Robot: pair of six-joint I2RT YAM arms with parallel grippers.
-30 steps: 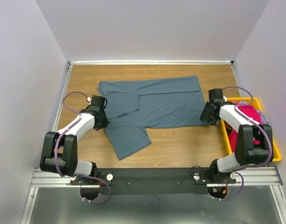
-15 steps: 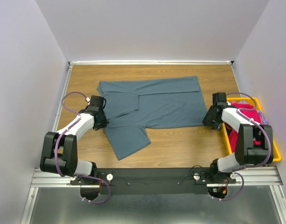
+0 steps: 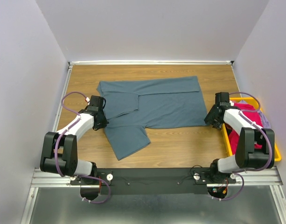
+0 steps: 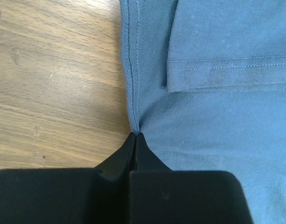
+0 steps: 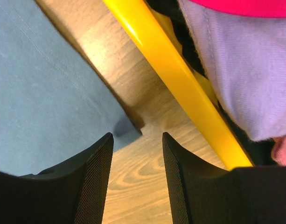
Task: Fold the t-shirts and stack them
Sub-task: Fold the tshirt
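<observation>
- Currently, blue-grey shirt (image 3: 152, 105): spread flat on the table (image 3: 180, 144) across the middle of the top view. One part is splayed toward the lower left and a sleeve is folded over near the left end.
- Handling: soft, light, limp cloth, likely to sag and drag between holds. It is best taken at hems and corners, both ends at once.
- Left gripper (image 4: 135, 136): fingers pressed together, pinching the shirt's stitched left edge, with the cloth puckered at the tips.
- Right gripper (image 5: 137, 136): fingers apart, holding nothing, astride the shirt's lower right corner.
- Bin (image 5: 180, 79): yellow, at the right edge of the top view, near the right gripper. It holds a pink shirt (image 3: 247, 112) and a pale cloth (image 5: 240, 70).
- Room: bare wood lies above and below the shirt, while the bin rim crowds the right side.
</observation>
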